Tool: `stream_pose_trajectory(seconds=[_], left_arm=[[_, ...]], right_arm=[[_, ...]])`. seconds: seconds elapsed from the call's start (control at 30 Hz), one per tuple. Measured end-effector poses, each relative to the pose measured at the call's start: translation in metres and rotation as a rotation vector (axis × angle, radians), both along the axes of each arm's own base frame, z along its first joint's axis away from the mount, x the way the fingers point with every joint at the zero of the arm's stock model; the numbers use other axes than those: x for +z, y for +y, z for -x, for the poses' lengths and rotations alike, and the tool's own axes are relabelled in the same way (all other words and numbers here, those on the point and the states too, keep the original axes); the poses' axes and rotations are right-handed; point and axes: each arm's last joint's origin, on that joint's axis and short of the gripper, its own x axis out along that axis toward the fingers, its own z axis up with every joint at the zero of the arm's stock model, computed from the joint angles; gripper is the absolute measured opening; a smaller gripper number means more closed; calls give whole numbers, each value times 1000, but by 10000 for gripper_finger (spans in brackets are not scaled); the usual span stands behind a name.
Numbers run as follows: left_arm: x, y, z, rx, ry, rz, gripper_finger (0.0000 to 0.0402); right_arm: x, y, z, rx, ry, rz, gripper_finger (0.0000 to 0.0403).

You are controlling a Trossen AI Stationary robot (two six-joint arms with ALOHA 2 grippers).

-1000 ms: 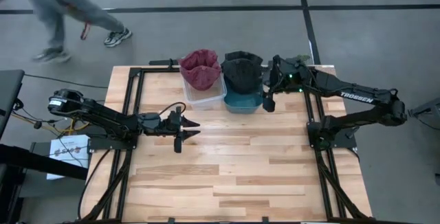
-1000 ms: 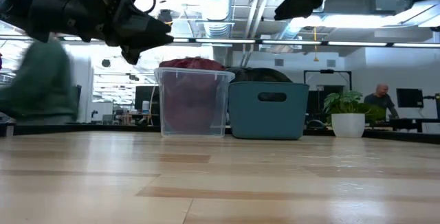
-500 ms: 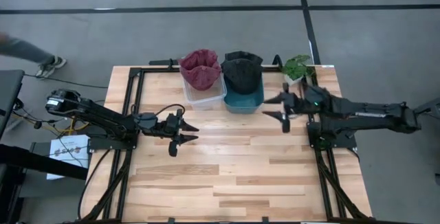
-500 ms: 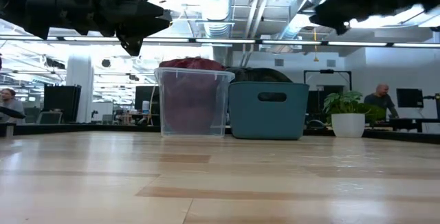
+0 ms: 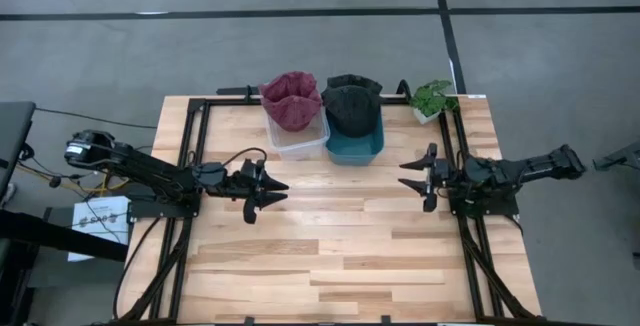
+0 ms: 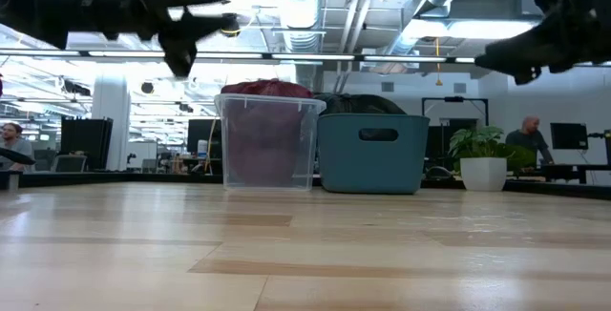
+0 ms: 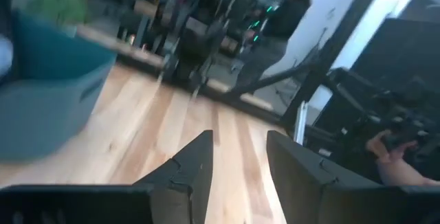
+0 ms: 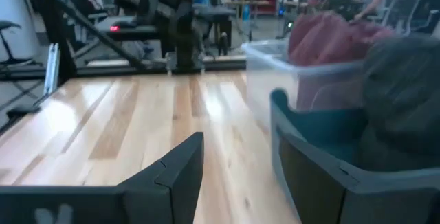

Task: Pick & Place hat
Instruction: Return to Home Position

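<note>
Table (image 5: 340,256) of pale wood planks carries two bins at its far edge, side by side & touching. Transparent bin (image 5: 298,144) sits on the left arm's side w/ the red cap (image 5: 291,99) bunched inside, crown sticking up above the rim. Blue bin (image 5: 356,150) is next to it on the right arm's side, w/ black cap (image 5: 352,104) fabric heaped in it, also above the rim; can't tell how many caps make up the heap. Small potted plant (image 5: 433,98) stands at the far right corner, near the blue bin but apart from it.

Left end effector (image 5: 277,192) hangs over the table's left-centre, pointing toward the middle, well apart from both bins. Its fingers (image 7: 189,172) are spread w/ bare wood showing btwn them; nothing held. Right end effector (image 5: 403,174) hangs over the right-centre, facing the left one across open table, nearer the blue bin than the other is, not touching it. Its fingers (image 8: 182,165) are likewise parted & empty; past them the wrist cam shows the blue bin (image 8: 309,135) close by, the transparent bin (image 8: 275,73) beyond it.

Low cam: both arms are up off the table, bins (image 6: 268,144) (image 6: 372,154) standing flat on it. Person (image 6: 528,139) sits in the room behind, far right, beyond the plant (image 6: 482,149).
</note>
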Motion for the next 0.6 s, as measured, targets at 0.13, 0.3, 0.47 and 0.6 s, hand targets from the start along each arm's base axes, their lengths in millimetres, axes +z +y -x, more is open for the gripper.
stream_pose_trajectory(seconds=[0.13, 0.3, 0.47, 0.6], left_arm=[[18, -3, 10, -32, -112, -90, 135], [32, -11, 37, -207, -269, -172, 135], [12, -7, 69, -254, -332, -187, 135], [-1, 3, 82, -205, -316, -157, 135]], right_arm=[[-11, 5, 5, 26, 15, -7, 184], [-14, 11, 10, 33, -6, -15, 184], [-14, 17, 12, 80, -9, -13, 180], [-14, 20, 13, 109, -4, -10, 182]])
